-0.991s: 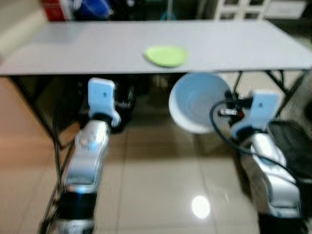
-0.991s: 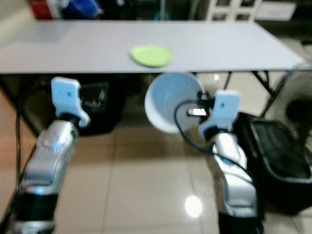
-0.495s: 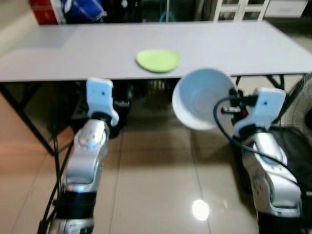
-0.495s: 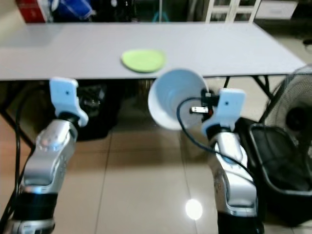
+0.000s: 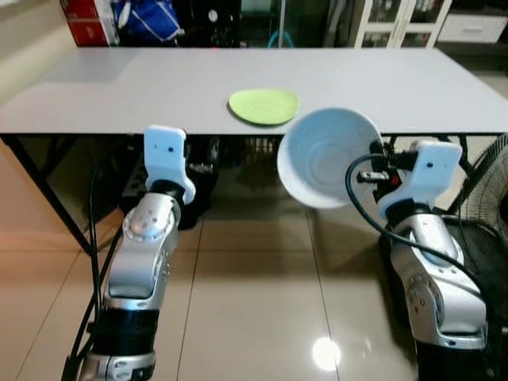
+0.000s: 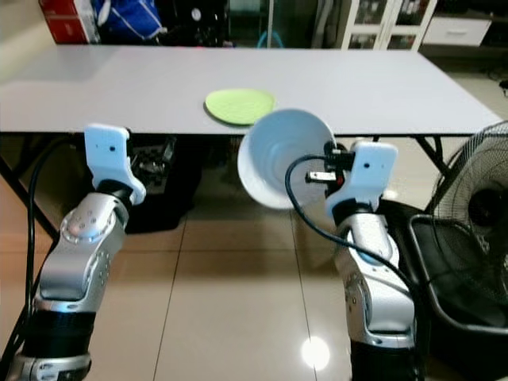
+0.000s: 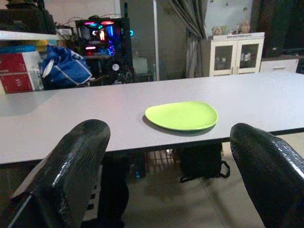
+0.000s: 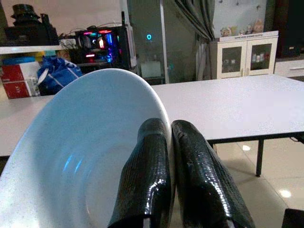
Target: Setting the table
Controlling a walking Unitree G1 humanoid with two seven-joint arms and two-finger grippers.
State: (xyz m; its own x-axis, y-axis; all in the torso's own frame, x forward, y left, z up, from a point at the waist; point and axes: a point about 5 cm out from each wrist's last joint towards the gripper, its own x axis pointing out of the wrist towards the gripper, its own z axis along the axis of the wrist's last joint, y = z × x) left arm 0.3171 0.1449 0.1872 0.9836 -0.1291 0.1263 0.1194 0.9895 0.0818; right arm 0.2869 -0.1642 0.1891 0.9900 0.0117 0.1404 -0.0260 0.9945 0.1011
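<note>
A white bowl [image 5: 327, 155] hangs tilted just before the grey table's [image 5: 143, 87] front edge, its hollow turned toward me. My right gripper [image 8: 171, 142] is shut on the bowl's rim, one finger inside and one outside. A flat green plate [image 5: 263, 105] lies on the table near the front edge, just behind and left of the bowl. The left gripper [image 7: 166, 161] is held up before the table edge, open and holding nothing, and it faces the green plate [image 7: 182, 115].
The long table has black folding legs [image 5: 40, 190]. A black floor fan [image 6: 468, 230] stands on the tiles at my right. Dark bags [image 6: 151, 182] sit under the table. A white cabinet [image 5: 401, 16], a red box [image 5: 87, 20] and a blue bag [image 5: 147, 16] line the far wall.
The camera has steadied and the picture is sharp. The right gripper still holds the bowl at about the same height. The left arm holds about the same pose.
</note>
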